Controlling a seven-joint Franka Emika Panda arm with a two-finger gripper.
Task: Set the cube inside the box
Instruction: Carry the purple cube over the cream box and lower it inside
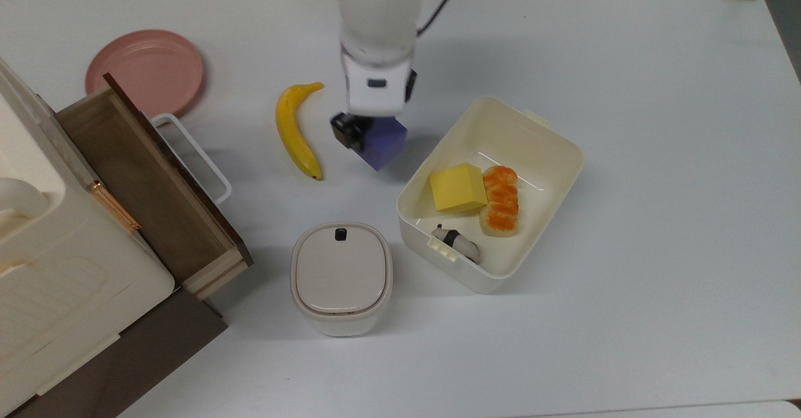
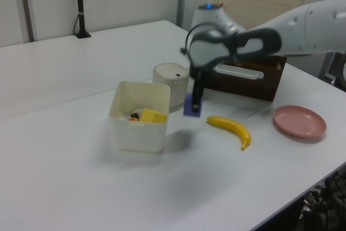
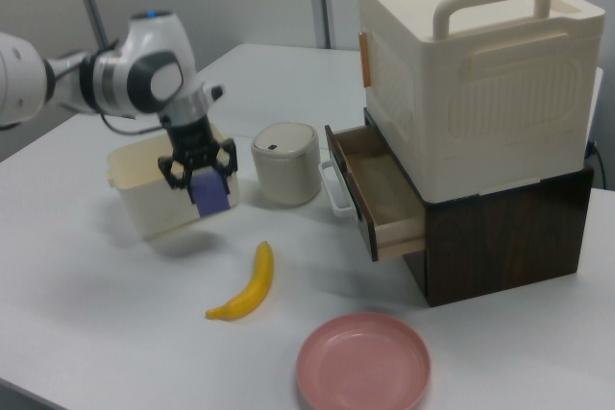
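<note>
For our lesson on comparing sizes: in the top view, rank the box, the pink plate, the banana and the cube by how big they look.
1. the box
2. the pink plate
3. the banana
4. the cube, though the gripper holds it raised nearer the camera, which enlarges it.

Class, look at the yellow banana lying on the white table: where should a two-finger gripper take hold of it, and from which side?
Grip the yellow banana across its thick middle, coming straight down from above. It lies flat on the white table, curved, with narrow ends; the jaws should close across its width, where bare table lies on both sides.
</note>
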